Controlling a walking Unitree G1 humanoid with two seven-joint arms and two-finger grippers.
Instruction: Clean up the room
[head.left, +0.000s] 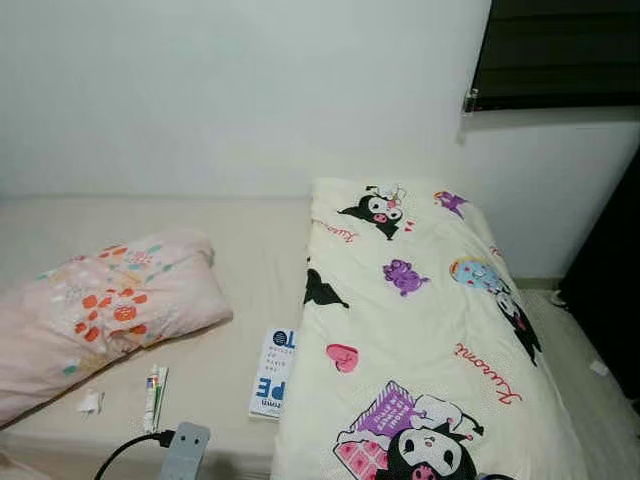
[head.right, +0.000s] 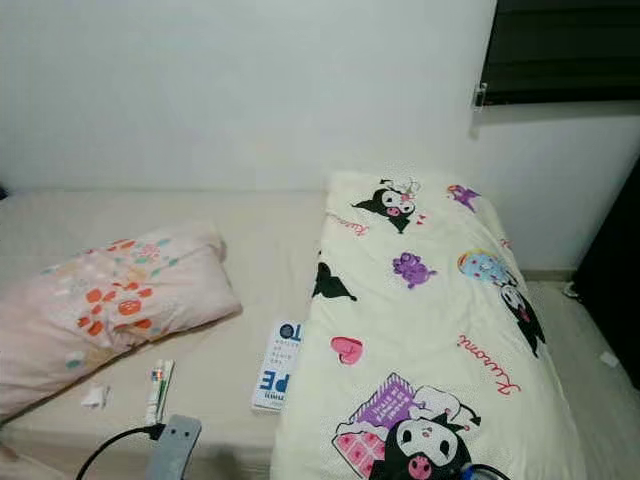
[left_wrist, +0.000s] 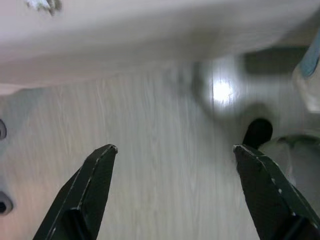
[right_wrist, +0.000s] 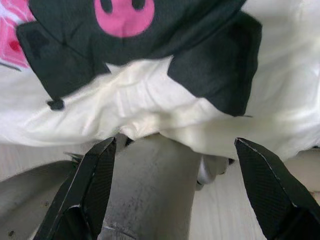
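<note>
A bed (head.left: 250, 250) stands against the far wall. A cream cartoon-print quilt (head.left: 420, 330) covers its right half, and a pink floral pillow (head.left: 100, 310) lies at the left. Near the front edge lie a white-and-blue booklet (head.left: 272, 372), partly tucked under the quilt, a small tube (head.left: 156, 396) and a scrap of white paper (head.left: 90, 402). The left gripper (left_wrist: 175, 150) hangs over the wooden floor (left_wrist: 165, 190), fingers apart. The right gripper (right_wrist: 175, 142) sits just below the quilt's hem, fingers apart, holding nothing.

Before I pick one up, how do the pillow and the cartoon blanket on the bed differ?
The pillow is pink with orange flowers; the blanket is cream with black cartoon characters. The pillow lies plump on the bed's left side; the blanket is spread flat along the right side and is far larger. Both rest on the mattress.
</note>
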